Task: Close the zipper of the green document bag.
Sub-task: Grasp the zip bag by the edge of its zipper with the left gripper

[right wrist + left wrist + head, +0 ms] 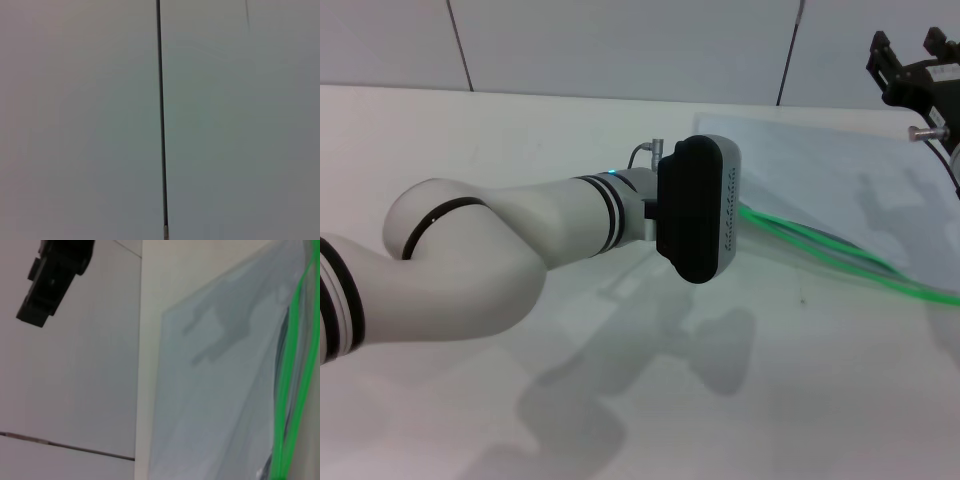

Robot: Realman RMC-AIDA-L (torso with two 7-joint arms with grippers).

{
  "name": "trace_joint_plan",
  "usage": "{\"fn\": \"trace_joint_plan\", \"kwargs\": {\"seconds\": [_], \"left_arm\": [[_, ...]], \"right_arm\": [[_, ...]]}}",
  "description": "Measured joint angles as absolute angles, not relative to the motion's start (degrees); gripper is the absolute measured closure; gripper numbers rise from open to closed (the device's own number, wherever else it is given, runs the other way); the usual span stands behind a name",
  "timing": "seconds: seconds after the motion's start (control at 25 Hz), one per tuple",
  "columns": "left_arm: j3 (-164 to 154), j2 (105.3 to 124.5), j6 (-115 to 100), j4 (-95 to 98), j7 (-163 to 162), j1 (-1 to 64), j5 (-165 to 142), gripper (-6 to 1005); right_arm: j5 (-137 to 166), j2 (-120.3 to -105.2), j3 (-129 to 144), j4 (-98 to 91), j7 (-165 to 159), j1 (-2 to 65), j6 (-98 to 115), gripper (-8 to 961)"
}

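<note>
The green document bag [830, 170] lies flat on the white table at the right, pale and translucent. Its zipper [840, 250] runs along the near long edge as two bright green strips that stand apart. My left arm reaches in from the left. Its black wrist housing [698, 210] hangs over the bag's left end and hides the left gripper's fingers. The left wrist view shows the bag [220, 390] and the zipper [290, 390] from close by. I see no slider tab. My right gripper [915, 65] is raised at the far right, above the bag's far corner, also visible as right gripper [52, 282].
The white table [620, 400] extends toward me, carrying the left arm's shadow. Grey wall panels [620, 40] rise behind the table's far edge. The right wrist view shows only a wall with a dark seam [161, 125].
</note>
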State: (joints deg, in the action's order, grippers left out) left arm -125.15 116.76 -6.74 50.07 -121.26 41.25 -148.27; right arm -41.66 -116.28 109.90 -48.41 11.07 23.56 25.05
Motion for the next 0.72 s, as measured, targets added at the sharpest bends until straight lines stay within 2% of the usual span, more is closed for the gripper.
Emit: {"fn": "trace_joint_plan", "kwargs": {"seconds": [0.12, 0.44, 0.72], "left_arm": [[-125.23, 116.81, -6.05, 49.44, -121.28, 41.29, -148.27, 436], [-125.57, 116.81, -5.94, 48.51, -121.73, 41.68, -148.27, 524], [-126.72, 116.78, -4.74, 46.29, -121.61, 42.82, -146.23, 641]], "right_arm": [[-41.66, -116.28, 109.90, -48.53, 11.07, 23.55, 25.05, 308], [-41.66, -116.28, 109.97, -49.13, 11.07, 23.40, 25.05, 309], [-41.66, -116.28, 110.29, -49.13, 11.07, 23.55, 25.05, 309]]}}
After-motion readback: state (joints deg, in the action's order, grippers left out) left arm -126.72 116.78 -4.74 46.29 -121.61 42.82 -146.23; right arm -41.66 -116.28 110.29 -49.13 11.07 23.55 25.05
